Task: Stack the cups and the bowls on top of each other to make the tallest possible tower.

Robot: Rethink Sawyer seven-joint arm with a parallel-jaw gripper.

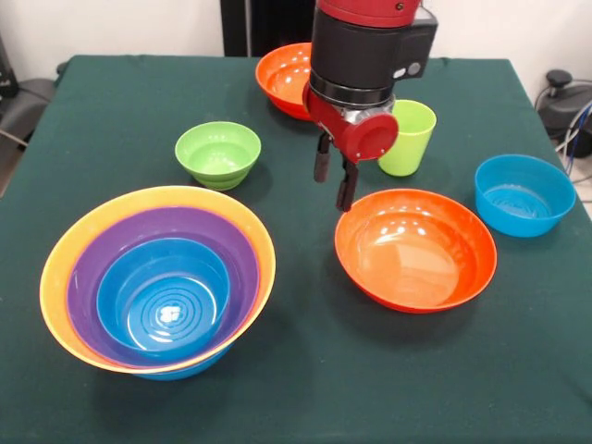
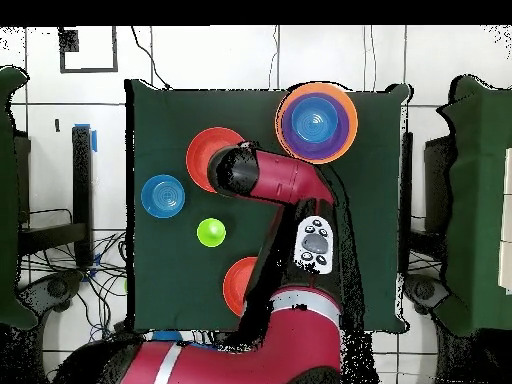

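Gripper [image 1: 333, 176] hangs from the red and black arm [image 2: 285, 185] over the middle of the green table [image 1: 305, 388], two dark fingers [image 1: 345, 190] pointing down with a narrow gap between them, nothing held, so open and empty. Fingertips sit just off the far-left rim of a red-orange bowl [image 1: 415, 248], above the cloth, not touching it as far as the front view shows. Tower [image 1: 159, 280] at the near-left of the front view: yellow-orange outer bowl, purple bowl nested inside, blue bowl innermost, and a sliver of another blue rim showing under the base. Small lime-green bowl [image 1: 218, 153] stands alone behind the tower, upright. Lime-green cup [image 1: 406, 137] upright just behind and right of the gripper, partly hidden by the wrist. Second red-orange bowl [image 1: 285, 79] at the far edge, half covered by the arm. Lone blue bowl [image 1: 524, 194] near the right edge, upright, close beside the nearer red-orange bowl. In the overhead view the tower [image 2: 317, 122] is at the top right corner of the table, blue bowl [image 2: 163, 196] and cup [image 2: 211, 233] at left, arm covering the green bowl.
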